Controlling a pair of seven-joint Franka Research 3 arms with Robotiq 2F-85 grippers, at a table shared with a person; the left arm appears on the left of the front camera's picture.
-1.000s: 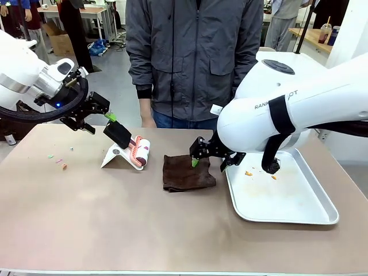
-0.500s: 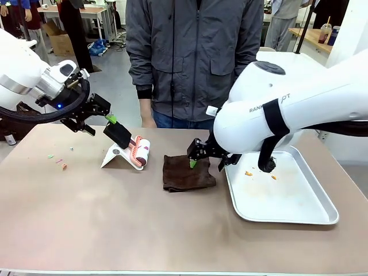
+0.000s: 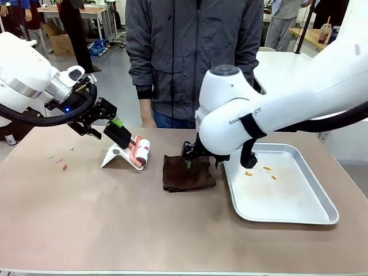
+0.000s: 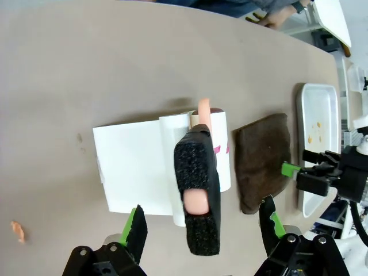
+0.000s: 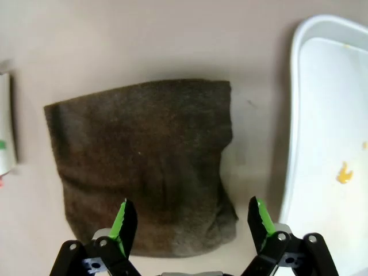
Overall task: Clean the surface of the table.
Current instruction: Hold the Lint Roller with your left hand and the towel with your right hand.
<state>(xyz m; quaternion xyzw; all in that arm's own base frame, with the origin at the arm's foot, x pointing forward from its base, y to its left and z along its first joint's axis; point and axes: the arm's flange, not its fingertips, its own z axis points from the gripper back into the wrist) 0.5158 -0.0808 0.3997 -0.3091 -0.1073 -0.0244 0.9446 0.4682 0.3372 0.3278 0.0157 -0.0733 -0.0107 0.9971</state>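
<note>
While the left gripper [image 3: 108, 125] hangs above the left half of the bench [image 3: 115, 224], its jaws stand wide open on either side of the black handle of a lint roller [image 3: 137, 149], and the left wrist view shows clear gaps between the green pads and that handle. The roller leans on a white folded stand [image 3: 114, 155] that sits on the taupe bench top, its handle pointing up toward the gripper. Just to the right of the stand lies a dark brown cloth [image 3: 187, 173], flat and roughly square, near the middle of the bench. Over this cloth the right gripper [image 5: 192, 215] points downward, also open, its two pads spread less wide than the cloth itself; whether they touch the fabric cannot be told. Beside the cloth, on the right part of the bench, rests a silver metal tray [image 3: 313, 215] holding a few small orange crumbs [image 3: 248, 173]. More small scraps [image 3: 62, 165], pinkish and pale, lie scattered on the bench surface near its left edge. At the far side of the bench stands a person [image 3: 192, 57] in a grey jacket.
</note>
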